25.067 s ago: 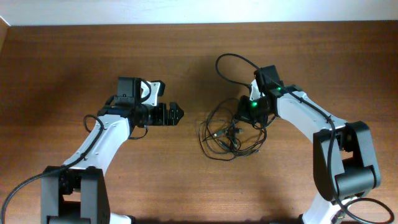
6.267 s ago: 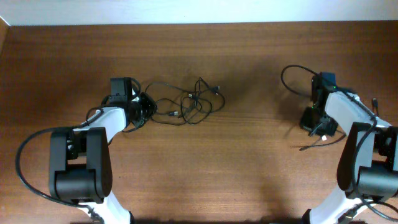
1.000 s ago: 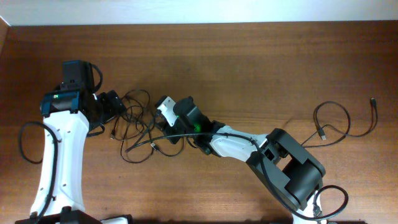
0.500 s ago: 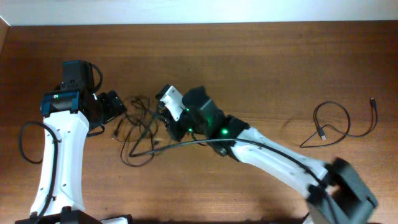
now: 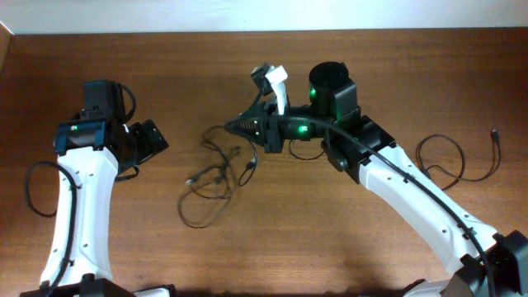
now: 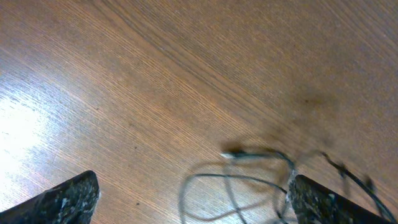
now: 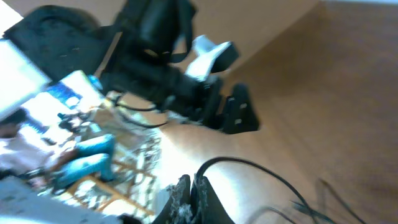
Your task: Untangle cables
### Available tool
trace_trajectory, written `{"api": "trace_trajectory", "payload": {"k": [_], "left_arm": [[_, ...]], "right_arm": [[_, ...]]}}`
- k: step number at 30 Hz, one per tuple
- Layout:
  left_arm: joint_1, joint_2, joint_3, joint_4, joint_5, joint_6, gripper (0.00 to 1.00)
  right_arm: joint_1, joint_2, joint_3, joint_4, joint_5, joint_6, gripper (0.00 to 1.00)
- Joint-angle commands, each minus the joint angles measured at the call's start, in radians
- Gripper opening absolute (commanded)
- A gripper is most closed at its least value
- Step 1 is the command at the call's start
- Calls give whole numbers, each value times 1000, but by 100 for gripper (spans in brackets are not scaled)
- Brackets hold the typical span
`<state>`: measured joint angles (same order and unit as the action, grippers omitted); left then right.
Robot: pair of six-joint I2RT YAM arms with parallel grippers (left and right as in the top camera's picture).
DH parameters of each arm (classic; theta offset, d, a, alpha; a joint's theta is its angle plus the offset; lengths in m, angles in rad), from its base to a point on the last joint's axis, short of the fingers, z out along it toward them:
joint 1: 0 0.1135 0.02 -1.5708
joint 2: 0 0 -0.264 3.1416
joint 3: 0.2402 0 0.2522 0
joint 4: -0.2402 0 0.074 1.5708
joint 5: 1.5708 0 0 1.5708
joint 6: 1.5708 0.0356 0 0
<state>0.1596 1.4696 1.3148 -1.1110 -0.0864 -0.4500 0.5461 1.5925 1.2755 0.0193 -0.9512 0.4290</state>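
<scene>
Right tool (image 5: 232, 128), pinched shut on a strand, has dragged the tangle of thin black cables (image 5: 216, 176) away from the gaping, empty left tool (image 5: 155, 139); loops looser, still knotted.

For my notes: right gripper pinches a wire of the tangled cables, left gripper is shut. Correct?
No: the left gripper is open, fingers wide apart in the left wrist view. The right gripper does pinch a wire of the cables.

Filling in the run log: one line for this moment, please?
left gripper: open, clear of the cables | right gripper: shut on one strand of them | lone cable: apart, far right
</scene>
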Motion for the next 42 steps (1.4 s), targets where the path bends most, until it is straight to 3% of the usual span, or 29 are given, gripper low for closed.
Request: {"api": "trace_trajectory", "payload": {"k": [1,6,9,12,17,20,28,29,30,34,36,40,42], "left_arm": [[2,-11,12,-1,-15,-12,99],[2,-11,12,-1,-15,-12,99],[2,-11,12,-1,-15,-12,99],[2,-11,12,-2,-15,-12,99],[2,-11,12,-2,-15,-12,99],[2,-11,12,-1,-15,-12,99],[2,-11,12,-1,-15,-12,99],[2,-11,12,-1,-15,-12,99],[2,-11,12,-2,-15,-12,99],[2,-11,12,-1,-15,-12,99],[2,-11,12,-1,-15,-12,99],[2,-11,12,-1,-15,-12,99],[2,-11,12,-1,-15,-12,99]], "right_arm": [[-13,-25,17,51,-201,61,4],[-8,-24,17,47,-203,66,4],[-17,-17,17,-44,-103,66,4],[-24,-14,17,-254,118,66,4],[-24,-13,17,-486,567,67,4],[-23,16,17,-563,735,67,5],[-24,119,17,-566,789,71,9],[-24,130,17,-566,801,71,14],[-24,138,17,-566,818,70,27],[-32,141,18,-588,848,70,40],[-36,129,27,-588,764,69,62],[-35,121,37,-576,609,66,62],[-27,134,37,-603,624,68,49]]}}
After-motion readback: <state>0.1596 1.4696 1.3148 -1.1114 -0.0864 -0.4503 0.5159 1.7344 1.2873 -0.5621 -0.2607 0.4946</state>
